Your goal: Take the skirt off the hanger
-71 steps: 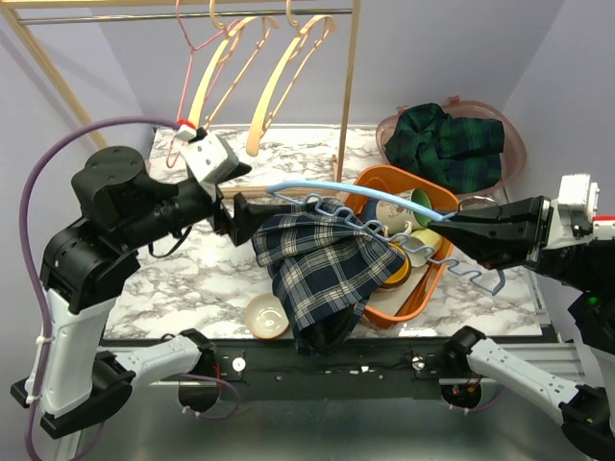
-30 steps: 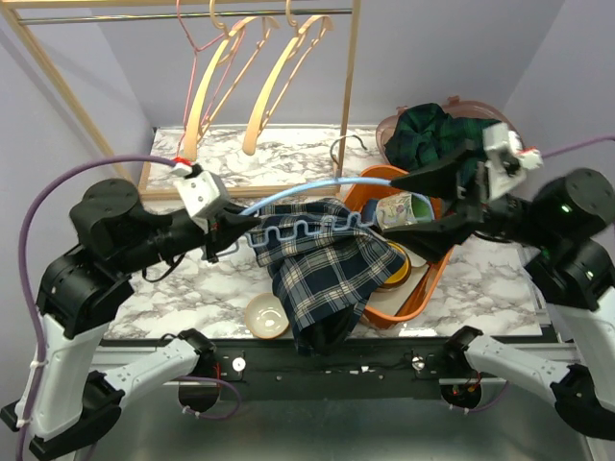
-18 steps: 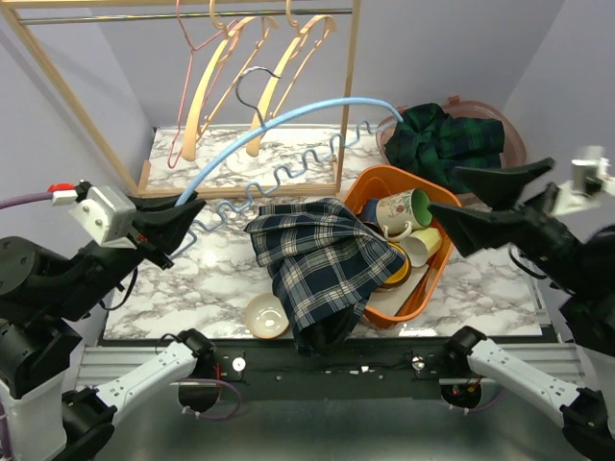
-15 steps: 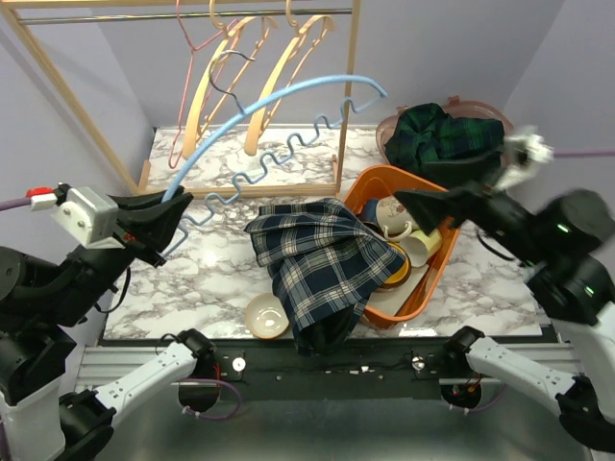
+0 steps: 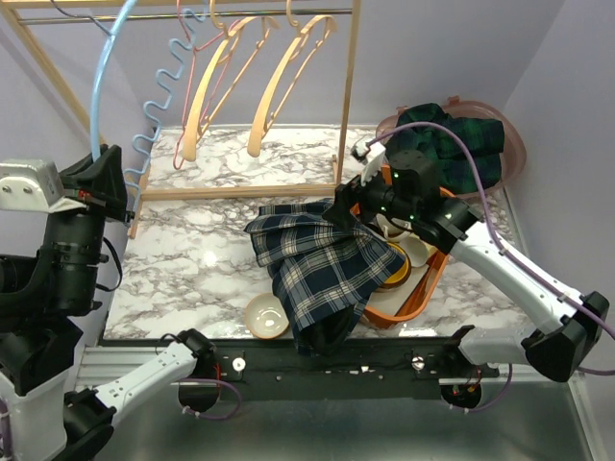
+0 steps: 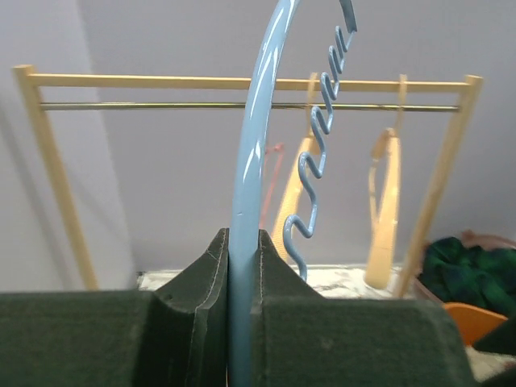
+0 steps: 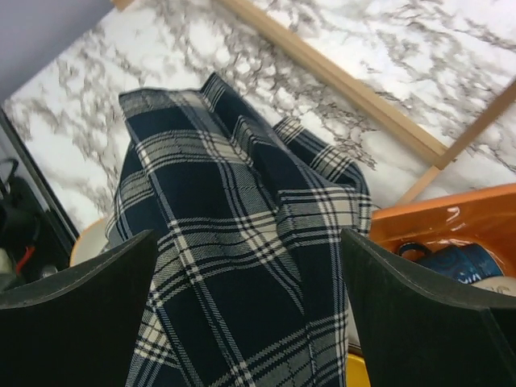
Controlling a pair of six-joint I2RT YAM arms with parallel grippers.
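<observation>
Since the earlier frame the blue hanger (image 5: pixel 104 86) has swung up to the left, clear of the cloth, and the right arm has dropped in over the skirt (image 5: pixel 322 269). The skirt now lies free in a rumpled heap on the marble table (image 5: pixel 192 259), its right side draped over the rim of the orange basket (image 5: pixel 425 288) and its near corner just beside a small bowl (image 5: pixel 266 315).

We judge it light, soft and limp. It should bunch and sag if lifted, so a raised fold near its top edge looks like the best place to pinch.

The right gripper (image 5: pixel 346 209) hangs above that edge with its jaws spread wide and nothing in them. The left gripper (image 6: pixel 242 250) is clamped narrowly on the hanger's arm.

The rack's post (image 5: pixel 351 86) and base rail stand close behind. Open table lies to the left, while the mugs in the basket crowd the right.
</observation>
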